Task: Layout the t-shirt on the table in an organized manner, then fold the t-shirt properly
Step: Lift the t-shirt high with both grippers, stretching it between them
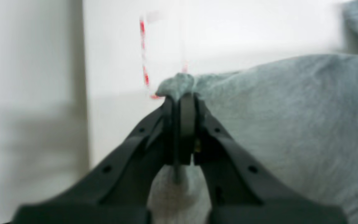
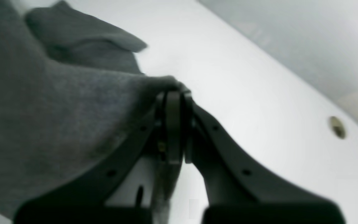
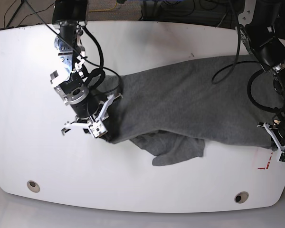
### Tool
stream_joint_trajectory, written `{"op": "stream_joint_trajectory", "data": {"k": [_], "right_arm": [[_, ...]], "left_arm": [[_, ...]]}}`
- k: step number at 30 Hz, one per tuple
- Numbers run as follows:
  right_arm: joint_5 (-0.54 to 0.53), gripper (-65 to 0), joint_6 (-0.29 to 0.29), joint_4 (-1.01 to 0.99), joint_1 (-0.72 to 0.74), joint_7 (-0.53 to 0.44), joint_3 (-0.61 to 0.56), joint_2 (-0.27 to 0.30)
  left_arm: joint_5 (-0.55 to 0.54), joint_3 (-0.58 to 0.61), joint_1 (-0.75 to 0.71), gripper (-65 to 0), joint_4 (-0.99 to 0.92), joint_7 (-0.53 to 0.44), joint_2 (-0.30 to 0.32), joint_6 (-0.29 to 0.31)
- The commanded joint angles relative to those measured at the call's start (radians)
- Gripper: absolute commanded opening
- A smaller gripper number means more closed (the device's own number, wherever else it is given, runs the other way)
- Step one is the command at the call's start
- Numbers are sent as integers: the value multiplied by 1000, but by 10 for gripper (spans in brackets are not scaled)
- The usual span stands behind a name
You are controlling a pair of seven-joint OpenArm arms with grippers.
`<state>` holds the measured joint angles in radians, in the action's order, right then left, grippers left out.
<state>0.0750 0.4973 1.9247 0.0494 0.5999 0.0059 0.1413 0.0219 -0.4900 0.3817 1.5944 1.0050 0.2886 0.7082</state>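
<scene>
Left fingers (image 1: 182, 99) and right fingers (image 2: 174, 93) each pinch opposite shirt (image 3: 190, 102) corners over the desk (image 3: 147, 185).

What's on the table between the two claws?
In the base view, the grey t-shirt stretches from the right claw to the left claw, each pinching an edge. One sleeve flops forward on the white table.
</scene>
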Motion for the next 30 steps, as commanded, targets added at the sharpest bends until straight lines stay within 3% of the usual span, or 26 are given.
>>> {"op": "stream_joint_trajectory", "data": {"k": [1, 9, 16, 26, 30], "right_arm": [[-7, -650, -13, -17, 83, -30, 4, 21], [-7, -650, 24, -118, 324, -27, 3, 94], [-7, -650, 80, -236, 630, 9, 3, 151], [4, -650, 168, -327, 1039, 124, 3, 191], [1, -650, 186, -328, 1114, 165, 3, 220]], "left_arm": [[-1, -5, 87, -650, 93, 7, 8, -10], [-1, 44, 291, -650, 246, 101, -9, -10], [0, 98, 623, -650, 254, 211, -9, -10], [5, 172, 1063, -650, 139, 246, -9, -10], [-1, 175, 1163, -650, 68, 246, -10, -10]]}}
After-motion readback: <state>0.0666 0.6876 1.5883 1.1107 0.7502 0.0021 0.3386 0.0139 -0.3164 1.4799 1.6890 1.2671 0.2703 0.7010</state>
